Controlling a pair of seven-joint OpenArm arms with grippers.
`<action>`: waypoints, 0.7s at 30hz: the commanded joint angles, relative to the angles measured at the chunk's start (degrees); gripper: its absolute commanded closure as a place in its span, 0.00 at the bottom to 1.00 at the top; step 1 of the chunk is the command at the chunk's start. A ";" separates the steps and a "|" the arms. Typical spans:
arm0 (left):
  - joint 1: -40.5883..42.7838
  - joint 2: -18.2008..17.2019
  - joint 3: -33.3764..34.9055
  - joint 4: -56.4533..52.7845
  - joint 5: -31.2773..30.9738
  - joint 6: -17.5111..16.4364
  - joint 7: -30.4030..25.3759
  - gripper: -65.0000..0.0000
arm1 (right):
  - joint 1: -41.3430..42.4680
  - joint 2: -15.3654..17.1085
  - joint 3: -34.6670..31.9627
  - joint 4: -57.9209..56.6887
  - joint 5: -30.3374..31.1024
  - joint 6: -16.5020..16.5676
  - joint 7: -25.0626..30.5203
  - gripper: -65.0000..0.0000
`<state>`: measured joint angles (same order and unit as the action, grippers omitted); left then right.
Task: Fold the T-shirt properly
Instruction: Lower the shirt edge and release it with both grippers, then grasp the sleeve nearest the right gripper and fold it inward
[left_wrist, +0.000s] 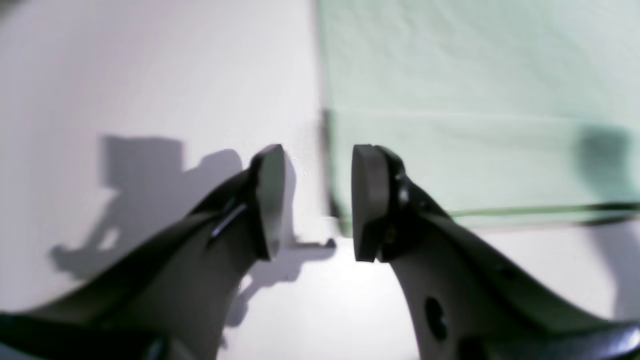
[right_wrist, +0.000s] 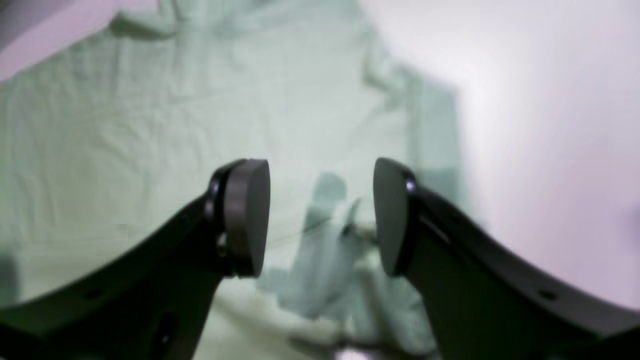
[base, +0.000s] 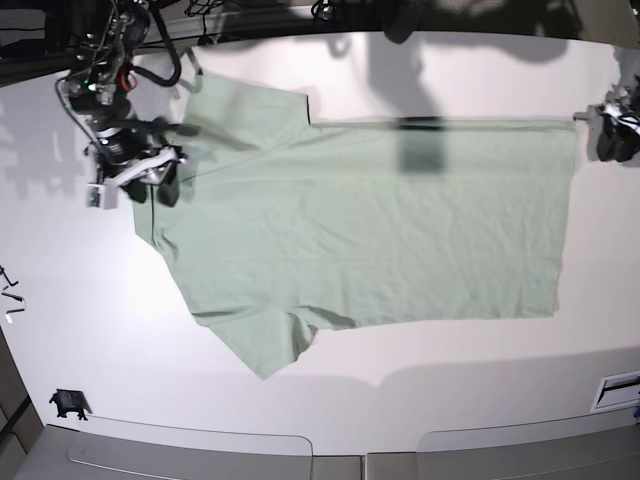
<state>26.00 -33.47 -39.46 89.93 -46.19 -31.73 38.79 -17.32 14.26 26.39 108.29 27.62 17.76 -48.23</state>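
The pale mint-green T-shirt (base: 370, 230) lies spread flat on the white table (base: 420, 370), with its collar end at the left and its hem at the right. My right gripper (base: 155, 190) hovers over the collar and shoulder area; in its wrist view the right gripper (right_wrist: 320, 217) stands open above rumpled fabric (right_wrist: 150, 125) with nothing between the pads. My left gripper (base: 610, 140) sits at the far hem corner. Seen from its wrist, the left gripper (left_wrist: 312, 200) is open just off the shirt's corner (left_wrist: 345, 220), holding nothing.
A small black object (base: 66, 403) lies near the front left of the table. A thin white piece (base: 10, 300) rests at the left edge. A white slotted plate (base: 617, 390) sits at the front right. Cables and equipment (base: 110, 30) crowd the back left.
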 joint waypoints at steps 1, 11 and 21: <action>-0.31 -2.45 -2.56 1.88 -1.22 -0.17 -2.10 0.69 | -0.15 0.76 1.97 2.64 0.00 0.68 0.42 0.52; -0.28 -8.70 -14.53 3.63 -1.33 0.04 -1.86 0.69 | -14.99 -0.15 14.95 7.08 12.02 0.87 -5.40 0.52; -0.28 -8.33 -14.49 3.58 -1.40 0.02 -1.33 0.69 | -21.55 -0.46 11.37 -4.07 20.24 3.48 -4.39 0.52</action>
<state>25.87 -40.34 -53.32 92.79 -46.65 -31.73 38.96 -38.68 13.19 37.39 103.22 46.98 20.88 -53.45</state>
